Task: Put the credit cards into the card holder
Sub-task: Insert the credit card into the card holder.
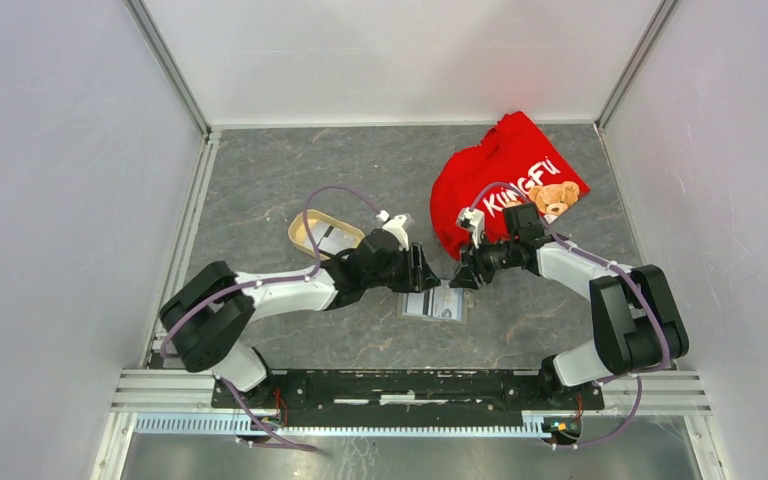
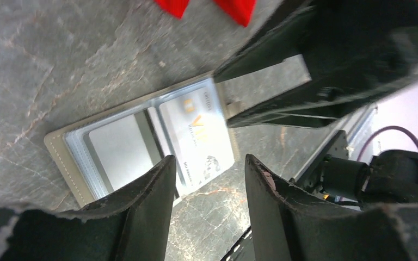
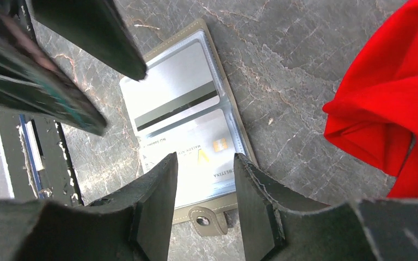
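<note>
Hovering over the holder [image 2: 59,148], which lies open and flat on the table [image 1: 260,180] under both arm tips, near the shirt [image 1: 510,175]. On the left gripper [image 2: 208,166] my jaws are apart with nothing in them. On the right gripper [image 3: 204,160] it's the same, apart and empty. Two cards sit behind the clear pockets: the VIP card [image 2: 196,136] and the stripe card [image 3: 175,95], which is back side up. Can't tell if either is fully seated.

Risks, my read:
- Both grippers crowd one small spot, almost nose to nose in the top view, so any inward move could knock one into the other.
- The holder is loose on smooth stone, so a fingertip catching a pocket lip would drag it or fold a flap over.
- A half-seated card could slide back out.

Text: gold "VIP" on the pale card, with small print beside it too fine to read. The shirt says "KungFu" next to a teddy bear.
</note>
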Controlling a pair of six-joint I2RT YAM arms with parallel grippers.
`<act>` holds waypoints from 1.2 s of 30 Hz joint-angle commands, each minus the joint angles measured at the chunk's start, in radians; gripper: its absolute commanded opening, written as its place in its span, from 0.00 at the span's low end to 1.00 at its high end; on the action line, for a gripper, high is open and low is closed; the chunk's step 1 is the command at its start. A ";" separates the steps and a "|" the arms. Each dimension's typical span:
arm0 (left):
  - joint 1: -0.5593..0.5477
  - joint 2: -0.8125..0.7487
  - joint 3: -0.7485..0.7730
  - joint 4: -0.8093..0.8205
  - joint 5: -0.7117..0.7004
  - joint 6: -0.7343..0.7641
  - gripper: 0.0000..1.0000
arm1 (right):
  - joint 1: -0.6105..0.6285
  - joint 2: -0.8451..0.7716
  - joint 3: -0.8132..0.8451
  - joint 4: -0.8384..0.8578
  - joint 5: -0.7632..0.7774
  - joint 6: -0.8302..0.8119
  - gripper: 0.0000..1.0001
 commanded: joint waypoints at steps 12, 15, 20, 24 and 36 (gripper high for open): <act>-0.007 -0.030 -0.175 0.467 0.140 0.035 0.52 | -0.018 -0.029 -0.024 -0.048 -0.005 0.159 0.44; -0.014 -0.025 -0.177 0.423 0.106 0.049 0.52 | -0.019 -0.039 -0.064 -0.026 -0.021 0.239 0.43; -0.034 0.026 -0.174 0.431 0.084 0.030 0.52 | -0.019 -0.067 -0.132 0.098 0.017 0.403 0.43; -0.047 0.073 -0.170 0.450 0.065 0.014 0.51 | -0.020 -0.091 -0.171 0.130 0.099 0.439 0.43; -0.048 0.137 -0.172 0.429 0.021 -0.001 0.50 | -0.023 0.012 -0.182 0.183 0.031 0.487 0.44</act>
